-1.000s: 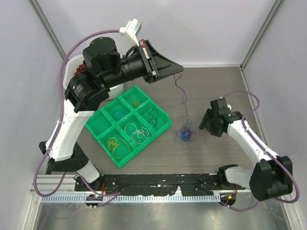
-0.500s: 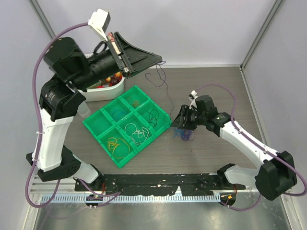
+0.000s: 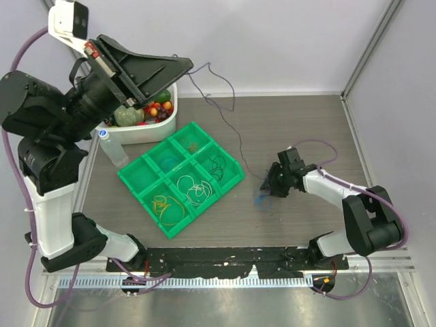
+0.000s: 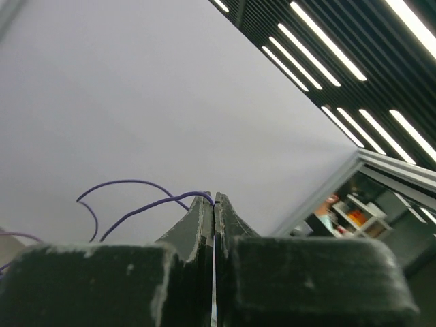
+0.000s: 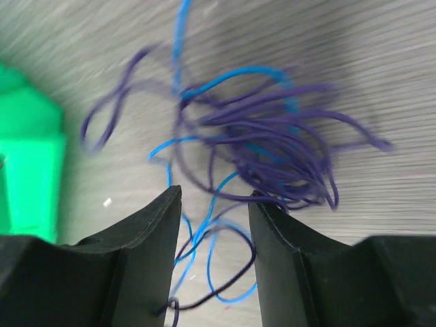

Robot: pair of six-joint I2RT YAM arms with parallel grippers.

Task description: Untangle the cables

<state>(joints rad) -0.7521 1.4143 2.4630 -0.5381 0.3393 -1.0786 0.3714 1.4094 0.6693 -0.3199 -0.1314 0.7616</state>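
Cables sit in two spots on the brown desk. A knot of purple and blue wire lies loose to the right of the green tray, near its corner but apart from it. Sorted loops rest in the tray's compartments: white loops in the middle, yellow loops nearest the arms, and a black loop on the right side. The left pincer is raised high over the far left of the desk, its jaws pressed together on one purple strand. That strand droops from the tips and slants down across the desk to the knot. The right pincer is low over the knot, its jaws standing apart with a few blue and purple strands lying in the gap; whether it touches them I can't tell. Behind the tray stands a white tub of fruit, with a clear bottle just beside it.
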